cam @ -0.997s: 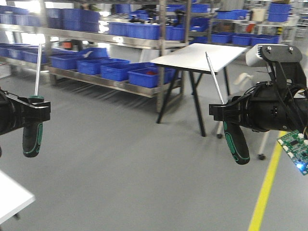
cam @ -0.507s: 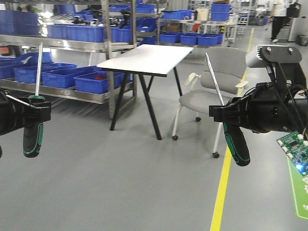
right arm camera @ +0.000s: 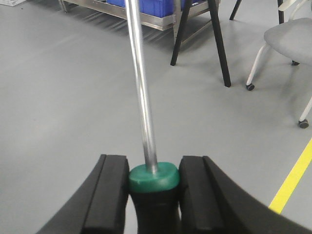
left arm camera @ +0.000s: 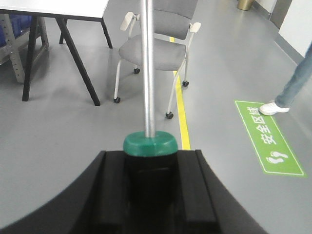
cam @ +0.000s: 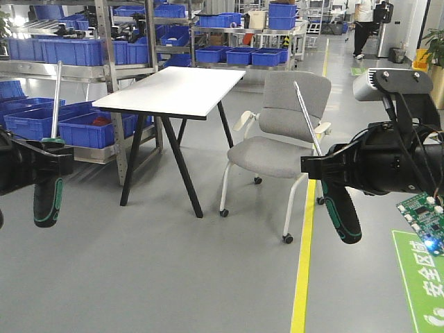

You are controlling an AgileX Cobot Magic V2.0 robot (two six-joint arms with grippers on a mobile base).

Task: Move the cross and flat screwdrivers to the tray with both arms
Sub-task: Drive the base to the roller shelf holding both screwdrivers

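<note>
The left screwdriver (cam: pixel 47 198) hangs in the air, clamped at its collar by the left gripper (cam: pixel 50 158), shaft at 12 o'clock. The right screwdriver (cam: pixel 341 211), second of two, sits likewise in the right gripper (cam: pixel 322 166), shaft toward 11. Open grey floor (cam: pixel 173 277) lies between them. One table (cam: pixel 173 90) and one chair (cam: pixel 267 154) stand beyond, at 12.

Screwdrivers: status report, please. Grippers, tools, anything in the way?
Left gripper shut on left screwdriver, right gripper shut on right screwdriver. Both shafts up. Tray not in view. Table, chair ahead.
</note>
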